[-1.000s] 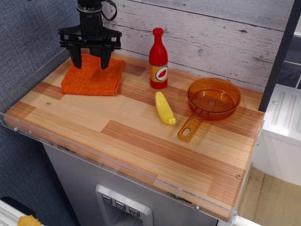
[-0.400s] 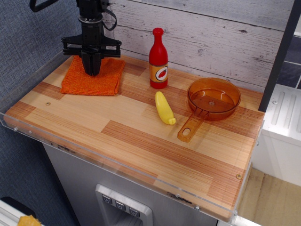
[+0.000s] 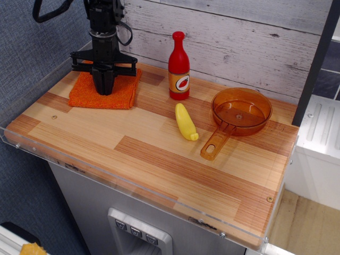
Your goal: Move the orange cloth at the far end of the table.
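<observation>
We see the orange cloth [image 3: 103, 89] flat at the far left corner of the table [image 3: 159, 154], w/ the gripper [image 3: 104, 89] pressed straight down on its middle, jaws drawn together & pinching the fabric. Along the far edge stands a red bottle [image 3: 179, 66]; yellow banana [image 3: 186, 121] & amber pan [image 3: 239, 112] lie nearer the right edge.

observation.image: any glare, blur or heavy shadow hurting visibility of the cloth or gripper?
In observation.image, lighting is even and focus sharp across the table. The orange cloth shows its weave clearly; the black gripper hides its centre and its dark fingers merge together. Soft shadows only. The amber pan has mild sheen; the clear rim catches faint reflections.
</observation>
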